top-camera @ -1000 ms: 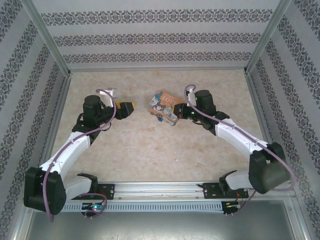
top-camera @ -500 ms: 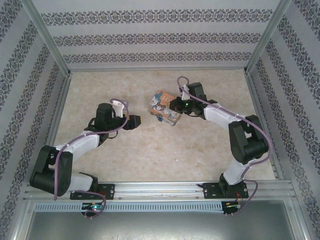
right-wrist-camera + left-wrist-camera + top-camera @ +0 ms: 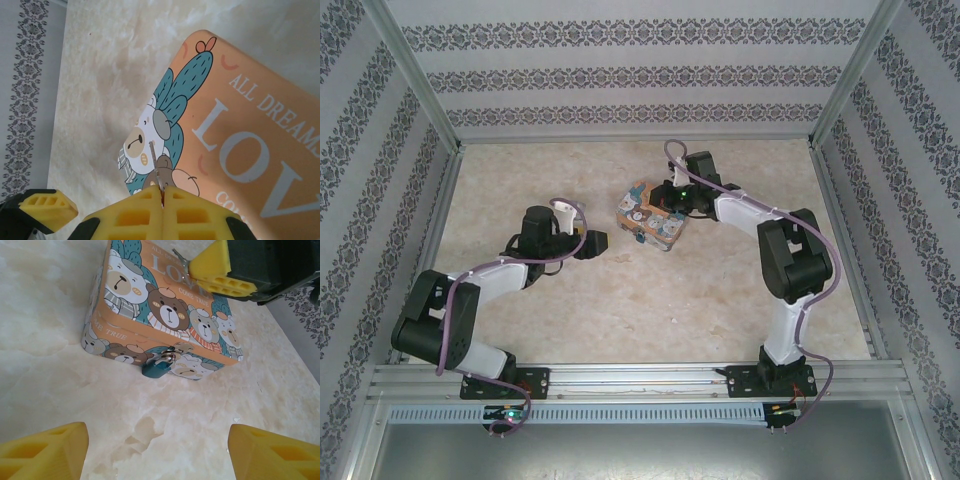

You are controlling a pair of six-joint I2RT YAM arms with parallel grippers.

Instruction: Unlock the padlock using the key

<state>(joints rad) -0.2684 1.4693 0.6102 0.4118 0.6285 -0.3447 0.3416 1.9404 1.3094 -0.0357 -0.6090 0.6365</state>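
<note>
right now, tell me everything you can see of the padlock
The padlock is tiny, with a glossy teal body and a thin silvery shackle that looks metal. The shackle is hooked through the clasp on the side wall of the tin and appears closed. The body hangs tilted against that wall, at or just above the tabletop. Nothing else touches it; its keyhole is not visible.

I see the tin [image 3: 648, 215] on the table [image 3: 620, 300], a little beyond its middle. The padlock [image 3: 157, 367] hangs on the tin's side wall facing my left gripper [image 3: 597, 243], just left of the tin. My right gripper [image 3: 670, 198] is above the lid at the tin's right, the key [image 3: 155, 167] between its fingers.
</note>
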